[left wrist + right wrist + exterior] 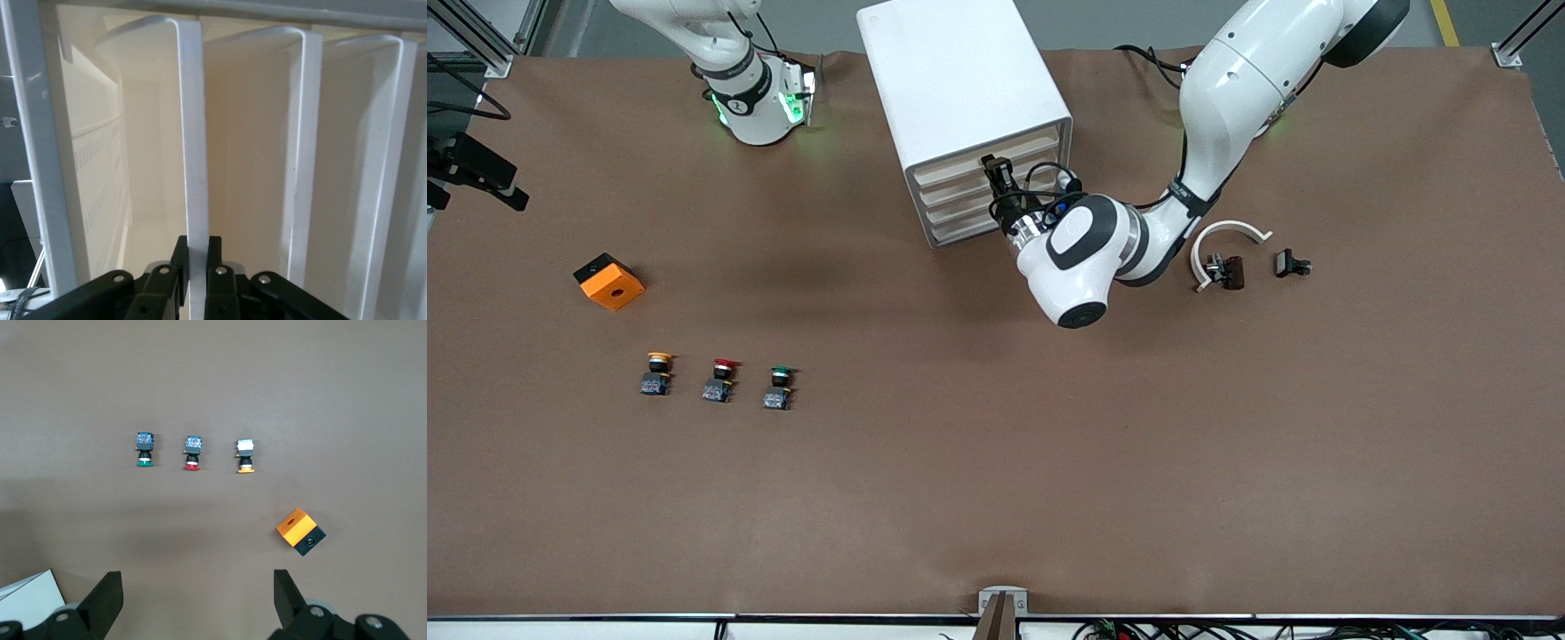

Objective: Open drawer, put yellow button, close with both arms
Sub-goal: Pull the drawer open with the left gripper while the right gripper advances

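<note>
Landmark: white cabinet [960, 98].

Yellow button [658, 372] sits on the counter [1049, 462], closer to front cam than the cabinet & toward right arm's end, in a row w/ red button [722, 380] & green button [780, 388]; orange cube [609, 281] near.

Right tool [197, 603] waits high by its base, jaws wide, nothing held.

Left tool [999, 180] is at the cabinet front, pinched narrow on the top drawer [193, 153] lip.

Key relation: drawer front faces the left tool, so it likely slides out toward front cam; right arm is nearer the button.
</note>
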`<act>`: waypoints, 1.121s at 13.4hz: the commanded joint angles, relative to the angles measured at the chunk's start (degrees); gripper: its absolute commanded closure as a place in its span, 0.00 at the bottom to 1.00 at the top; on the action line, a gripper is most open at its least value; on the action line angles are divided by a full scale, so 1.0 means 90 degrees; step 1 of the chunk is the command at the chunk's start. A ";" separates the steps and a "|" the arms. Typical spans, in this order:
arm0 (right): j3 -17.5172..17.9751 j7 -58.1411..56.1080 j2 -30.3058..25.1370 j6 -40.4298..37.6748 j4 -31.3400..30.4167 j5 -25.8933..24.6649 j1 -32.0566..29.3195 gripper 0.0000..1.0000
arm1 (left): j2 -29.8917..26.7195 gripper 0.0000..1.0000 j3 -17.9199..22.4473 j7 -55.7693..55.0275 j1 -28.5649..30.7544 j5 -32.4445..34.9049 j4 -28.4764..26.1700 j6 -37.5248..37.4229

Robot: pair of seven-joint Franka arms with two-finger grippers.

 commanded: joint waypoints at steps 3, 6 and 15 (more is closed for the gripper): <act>0.0077 -0.0061 0.0021 -0.0034 0.0102 -0.0047 -0.0142 0.00 | 0.0111 1.00 0.0077 0.0030 0.0081 -0.0009 0.0282 0.0023; 0.0087 -0.0012 0.0655 0.0005 0.0190 -0.0076 -0.0122 0.00 | 0.0111 1.00 0.0321 0.0030 0.0120 -0.0018 0.0497 0.0023; 0.0097 -0.0022 0.2169 0.2060 -0.0471 -0.0037 -0.0258 0.00 | 0.0121 1.00 0.0624 0.0224 0.0521 -0.0028 0.1113 0.0286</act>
